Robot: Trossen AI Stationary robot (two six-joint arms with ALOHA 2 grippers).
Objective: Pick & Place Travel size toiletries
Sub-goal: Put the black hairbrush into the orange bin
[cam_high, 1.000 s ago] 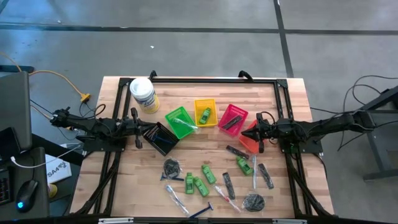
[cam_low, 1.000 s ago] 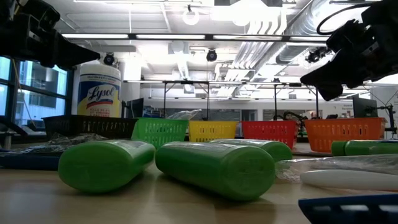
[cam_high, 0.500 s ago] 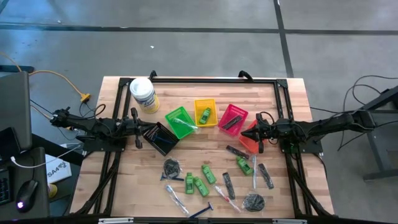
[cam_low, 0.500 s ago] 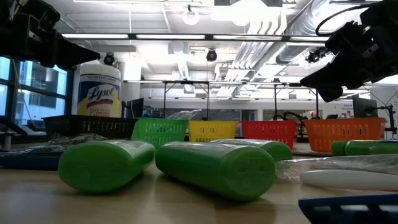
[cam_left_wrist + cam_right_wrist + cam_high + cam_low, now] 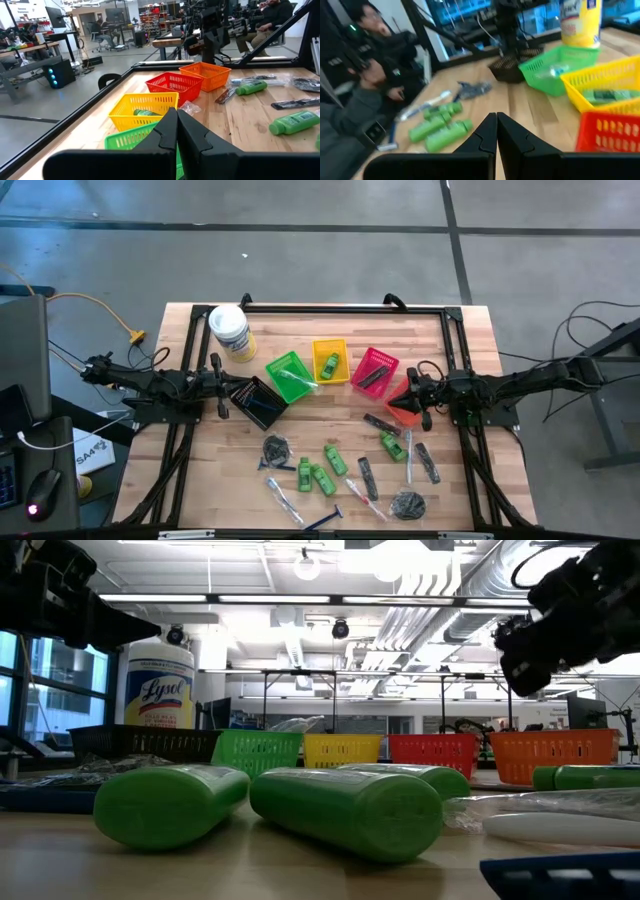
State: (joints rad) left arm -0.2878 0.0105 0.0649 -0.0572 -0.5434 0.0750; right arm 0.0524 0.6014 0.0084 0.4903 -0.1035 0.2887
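On the near half of the wooden table point(image 5: 300, 430), most small travel toiletries point(image 5: 330, 470) lay unsorted; few sat in the far coloured plastic baskets point(image 5: 330, 362). Left gripper point(image 5: 236, 392) and right gripper point(image 5: 405, 395) hovered closed together, empty.

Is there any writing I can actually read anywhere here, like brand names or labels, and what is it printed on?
"Lysol": on the yellow label of the big white tub behind the baskets, read in the low view.
Smaller print under that brand name: too small to read.
White sheet on the floor left of the table: some dark letters, too blurred to read.
Green mini bottles: no readable print.
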